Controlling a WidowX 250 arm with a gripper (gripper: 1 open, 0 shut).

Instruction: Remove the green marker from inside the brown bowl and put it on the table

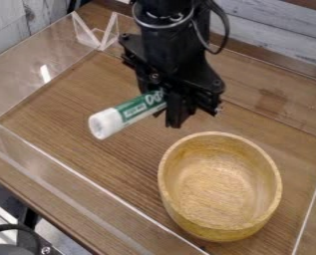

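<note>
The green marker with its white cap end pointing left hangs above the table, tilted slightly, to the left of the brown bowl. My black gripper is shut on the marker's right end, which is hidden between the fingers. The bowl sits at the front right on the table, and nothing shows inside it. The gripper hovers just above and left of the bowl's far rim.
Low clear acrylic walls border the wood-grain tabletop on the left and front. A clear stand-like piece sits at the back left near the arm.
</note>
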